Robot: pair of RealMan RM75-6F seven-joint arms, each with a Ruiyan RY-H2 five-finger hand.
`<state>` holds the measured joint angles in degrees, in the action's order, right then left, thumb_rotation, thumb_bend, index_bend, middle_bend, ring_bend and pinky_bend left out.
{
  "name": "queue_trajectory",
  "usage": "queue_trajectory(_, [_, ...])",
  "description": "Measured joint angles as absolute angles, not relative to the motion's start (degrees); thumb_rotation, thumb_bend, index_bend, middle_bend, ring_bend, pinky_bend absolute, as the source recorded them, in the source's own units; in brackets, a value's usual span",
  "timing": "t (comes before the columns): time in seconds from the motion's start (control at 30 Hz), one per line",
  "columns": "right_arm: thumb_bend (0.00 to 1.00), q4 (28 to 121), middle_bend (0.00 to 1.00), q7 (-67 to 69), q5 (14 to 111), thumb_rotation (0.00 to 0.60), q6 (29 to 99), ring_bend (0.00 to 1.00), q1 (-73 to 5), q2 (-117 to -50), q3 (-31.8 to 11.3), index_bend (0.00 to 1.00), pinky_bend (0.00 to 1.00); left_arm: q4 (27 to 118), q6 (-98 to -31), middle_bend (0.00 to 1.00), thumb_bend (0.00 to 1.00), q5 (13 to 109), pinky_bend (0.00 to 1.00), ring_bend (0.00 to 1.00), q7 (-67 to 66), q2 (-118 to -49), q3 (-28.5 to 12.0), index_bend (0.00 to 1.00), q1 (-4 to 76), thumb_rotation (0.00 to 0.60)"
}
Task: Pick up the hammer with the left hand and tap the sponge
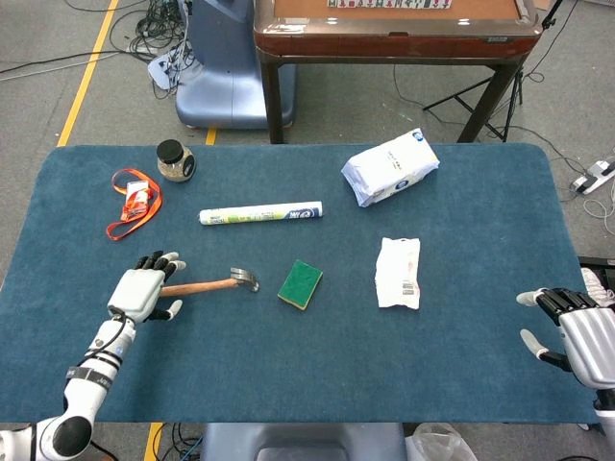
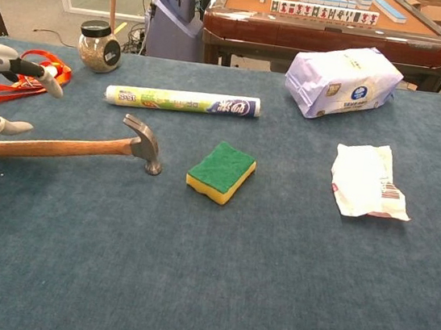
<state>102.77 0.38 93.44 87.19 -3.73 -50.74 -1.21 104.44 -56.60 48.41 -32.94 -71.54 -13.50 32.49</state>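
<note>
The hammer (image 1: pixel 197 285) lies flat on the blue counter (image 1: pixel 288 365), its wooden handle running away from the sponge (image 1: pixel 300 284) and its steel head pointing toward it, just beside the sponge but not touching. It looks head-heavy and stiff, with a smooth handle that could twist in a loose grip, so I would take it well along the wood rather than at the very end. The sponge, green on top and yellow beneath, looks soft and light and may skid when tapped. The left hand (image 1: pixel 144 291) hangs over the handle's far end with fingers spread, holding nothing; whether it touches the wood I cannot tell, and the chest view cuts most of it off. Far across from the sponge, the right hand (image 1: pixel 575 331) rests open at the counter's edge, partly out of frame.
</note>
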Motion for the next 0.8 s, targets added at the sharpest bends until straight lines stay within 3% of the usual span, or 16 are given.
queue_trajectory(0.43, [0.28, 101.72, 0.41, 1.26, 92.99, 0.6, 87.4, 0.33, -3.02, -50.97, -0.83, 0.38, 0.41, 97.35, -54.17, 0.17, 0.31, 32.03, 0.03, 0.01, -39.47, -76.58, -12.07, 0.19, 42.58, 0.6])
queue_trajectory(0.8, [0.28, 101.14, 0.41, 1.58, 92.51, 0.6, 87.06, 0.33, -2.79, -51.23, -0.68, 0.38, 0.41, 94.59, -53.3, 0.21, 0.31, 26.45, 0.03, 0.02, -41.23, -79.23, -9.3, 0.22, 47.57, 0.6])
